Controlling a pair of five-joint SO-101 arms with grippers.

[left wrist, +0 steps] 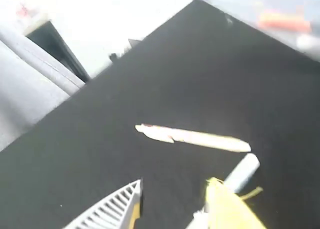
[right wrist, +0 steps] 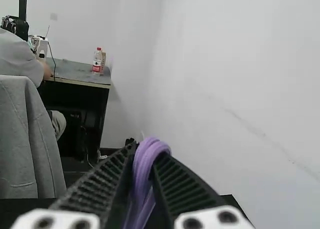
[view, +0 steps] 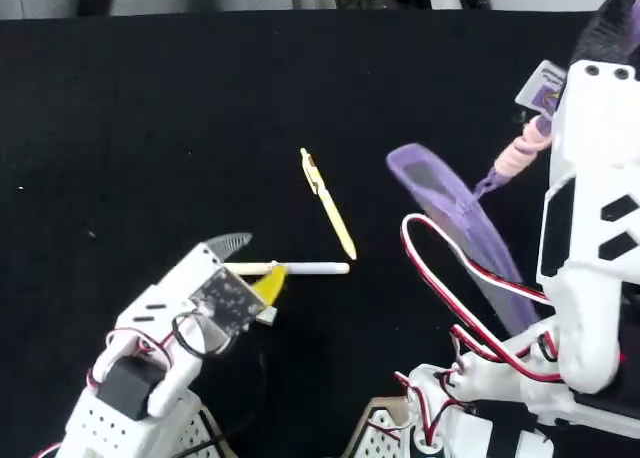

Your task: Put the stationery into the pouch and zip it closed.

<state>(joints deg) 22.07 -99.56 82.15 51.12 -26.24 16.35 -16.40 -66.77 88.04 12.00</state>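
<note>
High view: the left hand [view: 255, 261] sits low over the matte black desk [view: 150, 128] with its jaws parted. A slim white cylindrical pen [view: 305, 268] runs beneath them, its free end sticking out beyond the fingertips. Just past that end lies a pale yellow plastic pen [view: 328, 203] with a clip, slanted away from the hand and apart from it. Farther out to the side, a flat lilac fabric pouch [view: 455, 213] is held tilted above the desk by the white right arm [view: 585, 228]. A pink beaded zip pull [view: 520, 150] dangles from the pouch's far end.

Left wrist view: the jaws stand wide and clamp nothing. The white pen lies on the desk beneath the yellow finger [left wrist: 227, 206], and the ribbed grey finger [left wrist: 117, 209] is well clear of it. The step in hand looks to be picking up this pen. The barrel is smooth and round, so a lopsided pinch could roll or swing it. It is better to centre the hand over the barrel and close square across it, without nudging the yellow pen just ahead.

Right wrist view: the right hand [right wrist: 146, 151] is closed tight on a looped lilac strap of the soft pouch, gripped between dark ribbed fingers. Whether the pouch mouth is open I cannot tell.
</note>
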